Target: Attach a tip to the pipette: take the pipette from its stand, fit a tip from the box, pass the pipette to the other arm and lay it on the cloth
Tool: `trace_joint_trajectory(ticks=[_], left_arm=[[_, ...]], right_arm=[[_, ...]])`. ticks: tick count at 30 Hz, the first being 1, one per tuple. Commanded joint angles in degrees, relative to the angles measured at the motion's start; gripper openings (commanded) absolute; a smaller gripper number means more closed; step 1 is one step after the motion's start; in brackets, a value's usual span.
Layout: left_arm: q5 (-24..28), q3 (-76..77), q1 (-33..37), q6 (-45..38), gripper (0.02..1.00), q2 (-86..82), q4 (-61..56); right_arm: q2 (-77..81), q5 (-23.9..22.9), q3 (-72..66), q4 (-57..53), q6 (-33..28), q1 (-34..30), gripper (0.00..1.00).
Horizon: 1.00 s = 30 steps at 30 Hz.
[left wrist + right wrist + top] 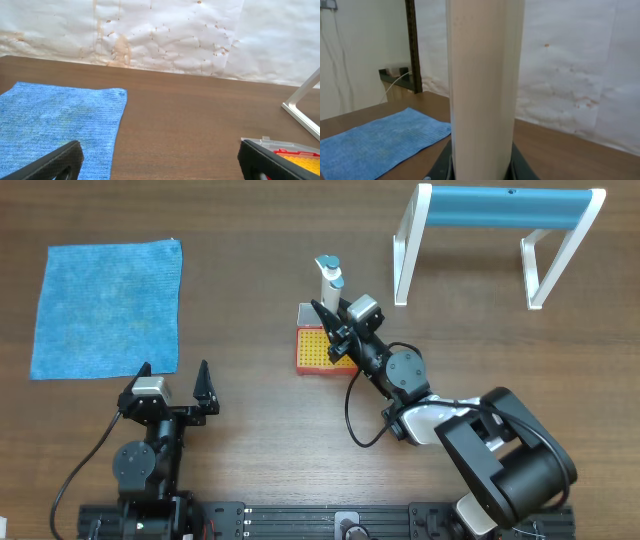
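Note:
My right gripper (337, 320) is shut on the white pipette (329, 275), which it holds upright over the far edge of the tip box (318, 350), an orange tray with yellow tips. In the right wrist view the pipette's white body (482, 85) stands between the fingers; its lower end is hidden. The blue cloth (108, 308) lies flat at the far left. My left gripper (175, 380) is open and holds nothing, near the table's front, just short of the cloth's (55, 120) near edge. From there the tip box (290, 152) is off to the side.
The white-legged pipette stand (500, 240) with a blue top bar is at the back right, and one of its legs (302, 107) appears in the left wrist view. A black cable loops beside the right arm (352, 415). Bare brown tabletop lies between cloth and box.

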<state>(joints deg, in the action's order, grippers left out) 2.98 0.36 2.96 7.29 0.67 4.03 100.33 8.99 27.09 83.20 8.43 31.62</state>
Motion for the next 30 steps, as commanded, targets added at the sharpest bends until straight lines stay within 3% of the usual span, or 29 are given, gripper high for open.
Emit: trace_joint_trajectory(ticks=[1,30], left_arm=[[-0.4,0.0,0.0,-0.7,0.996,-0.3,0.5],[-0.4,0.0,0.0,-0.7,0.998,-0.3,0.5]], right_arm=[[3.3,0.1,1.9,0.7,2.3,0.5,0.080],[7.2,-2.5,2.0,-0.6,2.0,0.1,0.082]])
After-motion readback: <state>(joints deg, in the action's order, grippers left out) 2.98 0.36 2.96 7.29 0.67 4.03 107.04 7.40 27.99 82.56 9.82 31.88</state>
